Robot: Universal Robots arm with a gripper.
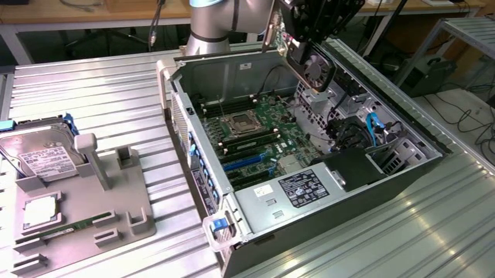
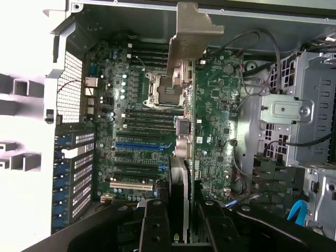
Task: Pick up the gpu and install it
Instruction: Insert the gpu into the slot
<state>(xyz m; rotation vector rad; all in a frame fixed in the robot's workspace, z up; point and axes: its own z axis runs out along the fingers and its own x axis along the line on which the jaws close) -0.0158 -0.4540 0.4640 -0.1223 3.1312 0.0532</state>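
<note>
My gripper [image 1: 303, 40] hangs above the open computer case [image 1: 179, 110], shut on the gpu [image 1: 313, 65]. The gpu is a green card with a round fan on its face and a silver bracket [image 1: 272, 35] at one end. In the wrist view the gpu [image 2: 181, 134] shows edge-on as a dark strip running out from between my black fingers [image 2: 152, 226], and its silver bracket [image 2: 189, 37] is at the far end. Below it lies the green motherboard [image 2: 215, 105] with a blue expansion slot [image 2: 137, 144] and a white one [image 2: 131, 185]. The card hangs clear of the board.
On the ribbed metal table, a grey fixture tray [image 1: 116, 202] on the exterior view's left holds a silver hard drive [image 1: 43, 153], a processor [image 1: 39, 211] and a memory stick [image 1: 73, 226]. Inside the case are a power supply [image 1: 305, 186], drive cages [image 2: 299, 115] and blue cables [image 1: 372, 128].
</note>
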